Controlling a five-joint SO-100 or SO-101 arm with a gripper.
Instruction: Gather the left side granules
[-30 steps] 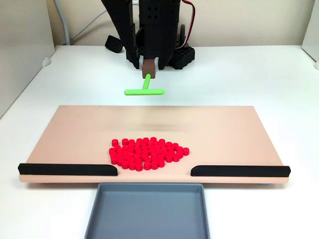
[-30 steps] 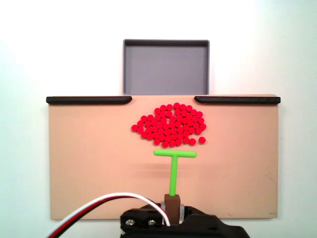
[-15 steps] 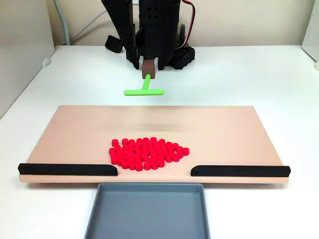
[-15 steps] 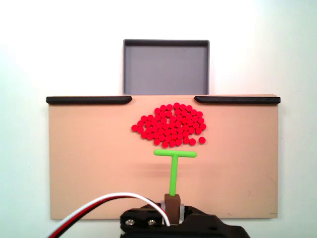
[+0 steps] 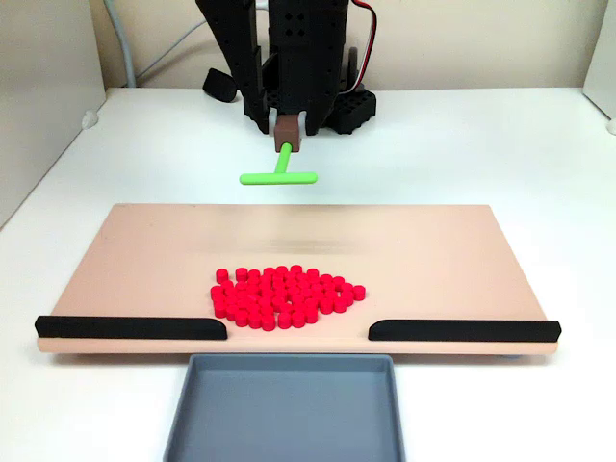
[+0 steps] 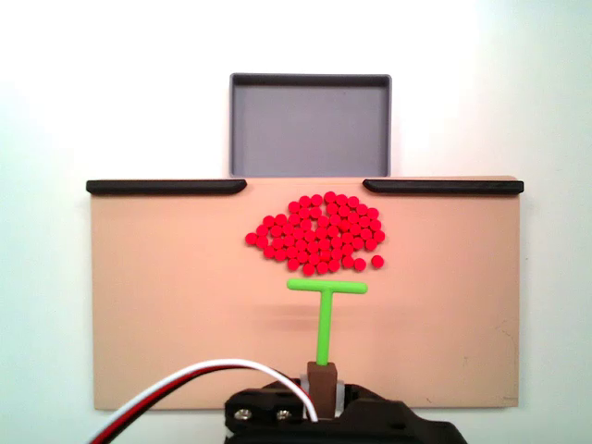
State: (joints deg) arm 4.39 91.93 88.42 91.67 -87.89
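Both fixed views are bright and evenly lit, with the white table [image 6: 55, 92] blown out to a near featureless glare around the tan board [image 6: 166, 305]. Shadows are soft and faint: a pale smear lies on the board [image 5: 289, 231] just below the green T-shaped tool [image 5: 278, 177]. Focus is slightly soft throughout, with no clear edge distortion.

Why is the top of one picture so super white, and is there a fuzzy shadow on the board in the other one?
In a fixed view the white table glares so brightly near the top that its surface washes out. In the other fixed view a faint, smudgy shadow lies on the tan board, below the green T-shaped tool; the red granules look sharp.
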